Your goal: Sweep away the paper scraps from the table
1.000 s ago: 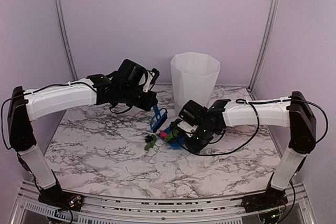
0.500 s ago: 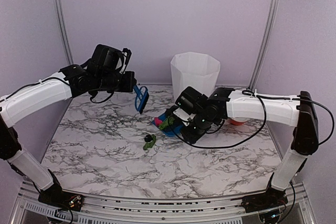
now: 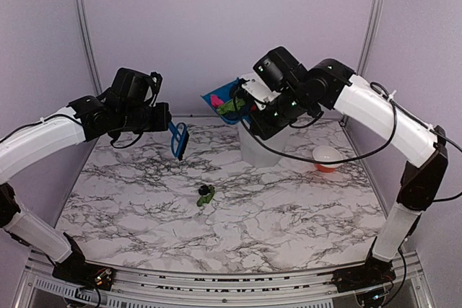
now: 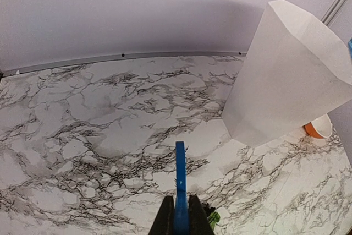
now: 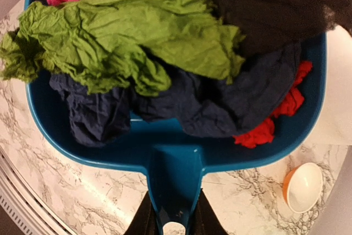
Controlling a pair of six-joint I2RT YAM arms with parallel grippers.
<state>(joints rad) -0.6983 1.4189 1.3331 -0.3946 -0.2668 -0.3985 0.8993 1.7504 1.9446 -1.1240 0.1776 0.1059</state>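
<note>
One veined white table (image 3: 130,200), paper scraps (image 3: 206,194) mid-surface, lilac walls (image 3: 216,19)

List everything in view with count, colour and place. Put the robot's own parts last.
table: one, white marble with grey veins, under everything
bin: one, white, at the back of the table
bowl: one, orange outside, white inside, on the table right of the bin
dustpan: one, blue, raised in the air by the bin
paper scraps in the dustpan: several, green, pink, dark blue, black, red
paper scraps on the table: small clump, black and green, mid-table
brush: one, blue, above the table's left part
left gripper: shut on the brush
right gripper: shut on the dustpan's handle
</note>
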